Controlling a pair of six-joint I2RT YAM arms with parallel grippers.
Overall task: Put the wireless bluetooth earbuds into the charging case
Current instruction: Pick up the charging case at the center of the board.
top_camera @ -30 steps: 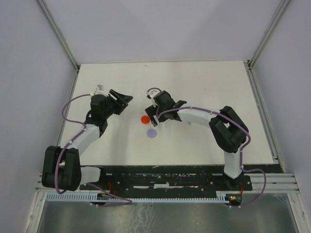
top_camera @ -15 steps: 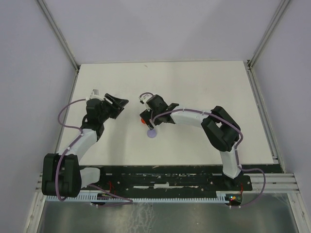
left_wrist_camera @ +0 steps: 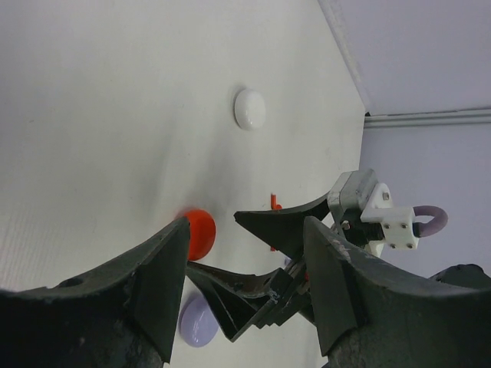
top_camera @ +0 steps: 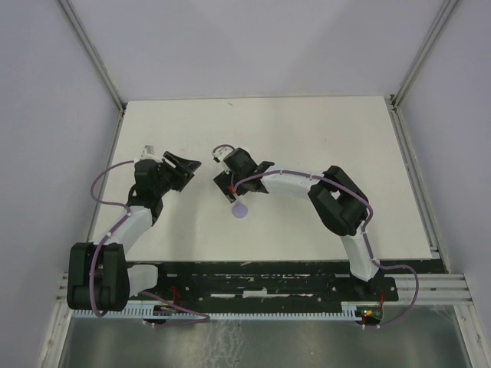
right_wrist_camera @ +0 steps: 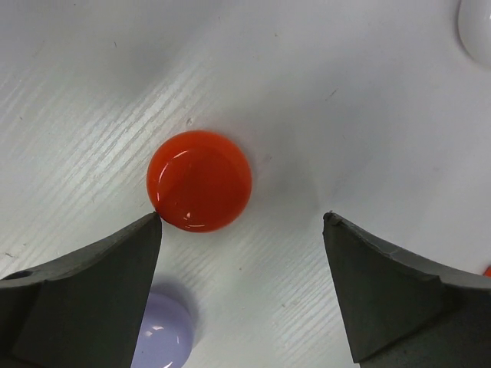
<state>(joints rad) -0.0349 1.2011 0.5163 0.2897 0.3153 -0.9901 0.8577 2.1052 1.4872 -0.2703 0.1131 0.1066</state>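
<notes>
Right gripper (right_wrist_camera: 242,218) spread wide, empty, poised over the red disc (right_wrist_camera: 199,180) (likely the case), which sits toward one finger. Red earbud (left_wrist_camera: 274,203) lies just outside the other finger; stem direction unclear. Left gripper (left_wrist_camera: 245,222) half-open, empty, farther off.

Right wrist view: the white disc (right_wrist_camera: 477,21) is cut off at the 2 o'clock corner. The pale purple disc (right_wrist_camera: 163,336) is cut by the bottom edge at 7 o'clock. A red bit (right_wrist_camera: 486,271) is clipped at 4 o'clock. Overhead view: the right gripper (top_camera: 230,188) largely covers the red disc (right_wrist_camera: 199,181).
</notes>
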